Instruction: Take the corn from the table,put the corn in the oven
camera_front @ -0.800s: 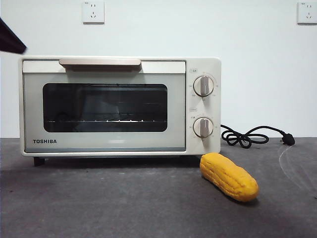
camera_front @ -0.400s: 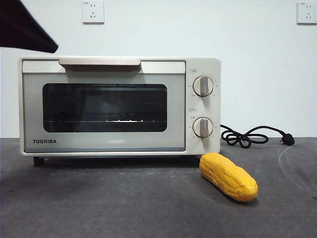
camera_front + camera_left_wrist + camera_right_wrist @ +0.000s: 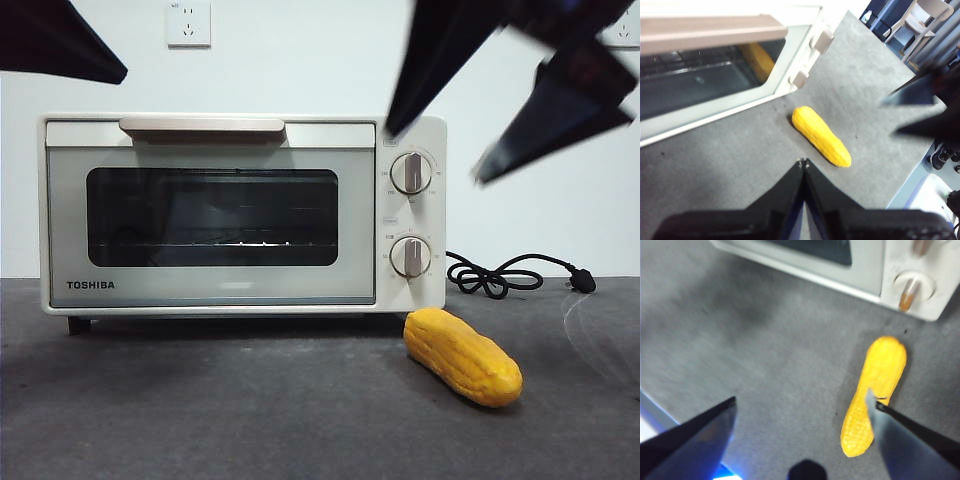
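You're at the reach-for-it step, nothing grabbed yet. The corn is lying on the dark grey table, just in front of the TOSHIBA toaster oven at its right end, below the two knobs, slanting nearer toward the right. Your right gripper hangs above it with its jaws spread wide and empty; in its wrist view the corn sits beside one jaw, not between them, so I'd guess you need to centre over the cob before dropping. Left gripper has its jaws pressed together, holding nothing, up at the left. Oven door looks closed, with only a bare rack visible through the glass, so it'll need opening.
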### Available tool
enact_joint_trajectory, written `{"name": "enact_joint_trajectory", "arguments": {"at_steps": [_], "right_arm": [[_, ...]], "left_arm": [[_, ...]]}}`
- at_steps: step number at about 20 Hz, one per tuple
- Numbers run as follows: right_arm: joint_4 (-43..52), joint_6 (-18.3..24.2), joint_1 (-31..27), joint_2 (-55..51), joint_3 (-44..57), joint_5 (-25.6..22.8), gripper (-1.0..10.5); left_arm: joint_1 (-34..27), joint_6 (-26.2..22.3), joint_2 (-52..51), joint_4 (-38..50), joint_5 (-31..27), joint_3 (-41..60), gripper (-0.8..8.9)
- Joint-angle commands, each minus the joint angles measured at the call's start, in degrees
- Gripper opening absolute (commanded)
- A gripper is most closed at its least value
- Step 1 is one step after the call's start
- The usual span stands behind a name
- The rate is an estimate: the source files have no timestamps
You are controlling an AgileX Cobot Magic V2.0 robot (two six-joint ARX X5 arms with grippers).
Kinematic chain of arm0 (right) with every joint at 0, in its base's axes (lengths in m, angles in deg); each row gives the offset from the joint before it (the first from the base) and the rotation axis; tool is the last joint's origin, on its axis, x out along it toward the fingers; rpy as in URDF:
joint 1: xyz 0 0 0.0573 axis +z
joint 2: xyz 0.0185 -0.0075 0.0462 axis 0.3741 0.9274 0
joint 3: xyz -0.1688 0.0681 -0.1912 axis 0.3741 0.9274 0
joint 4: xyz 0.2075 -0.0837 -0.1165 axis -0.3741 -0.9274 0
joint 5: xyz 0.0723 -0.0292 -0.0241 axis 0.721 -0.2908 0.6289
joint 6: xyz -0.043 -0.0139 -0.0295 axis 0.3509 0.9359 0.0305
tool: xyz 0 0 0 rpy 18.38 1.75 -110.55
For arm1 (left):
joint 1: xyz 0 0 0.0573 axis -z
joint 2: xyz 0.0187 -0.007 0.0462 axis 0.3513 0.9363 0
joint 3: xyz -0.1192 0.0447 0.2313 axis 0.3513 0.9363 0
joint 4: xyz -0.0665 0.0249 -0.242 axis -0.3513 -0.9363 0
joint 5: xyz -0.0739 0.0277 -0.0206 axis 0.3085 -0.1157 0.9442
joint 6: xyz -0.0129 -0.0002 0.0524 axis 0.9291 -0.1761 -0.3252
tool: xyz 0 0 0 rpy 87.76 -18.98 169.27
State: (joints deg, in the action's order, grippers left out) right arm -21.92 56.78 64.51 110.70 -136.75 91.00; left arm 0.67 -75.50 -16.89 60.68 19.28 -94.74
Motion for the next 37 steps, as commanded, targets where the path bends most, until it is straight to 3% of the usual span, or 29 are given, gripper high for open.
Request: {"name": "enact_joint_trajectory", "arguments": {"at_steps": [1,9,14,23,27,30,37], "right_arm": [[0.31,0.15,1.33,4.13,-1.07,-2.47,4.8],[0.68,0.9,1.64,14.45,-1.46,-8.31,4.8],[2.97,1.33,1.25,18.53,-1.46,-10.34,4.8],[5.9,2.4,-3.28,24.85,-1.46,-9.62,4.7],[6.14,2.51,-4.44,25.88,-1.46,-4.94,2.3],[5.68,2.49,-4.39,25.88,-1.46,-4.9,0.0],[1.36,1.66,-1.46,22.56,-2.21,-2.54,-0.1]], "left_arm": [[0.2,-0.09,0.0,0.04,-0.31,-0.94,-0.05],[0.2,-3.52,2.01,-10.73,-12.48,-8.72,-0.03],[0.2,-3.76,5.11,-13.4,-13.22,-11.5,-0.03],[0.2,-3.76,5.57,-13.79,-13.22,-11.5,-0.03],[0.2,-3.76,5.57,-13.81,-13.22,-11.5,-0.03],[0.2,-3.76,5.57,-13.9,-13.22,-11.5,-0.03],[0.2,-3.74,5.6,-10.91,-13.31,-11.5,-0.03]]}}
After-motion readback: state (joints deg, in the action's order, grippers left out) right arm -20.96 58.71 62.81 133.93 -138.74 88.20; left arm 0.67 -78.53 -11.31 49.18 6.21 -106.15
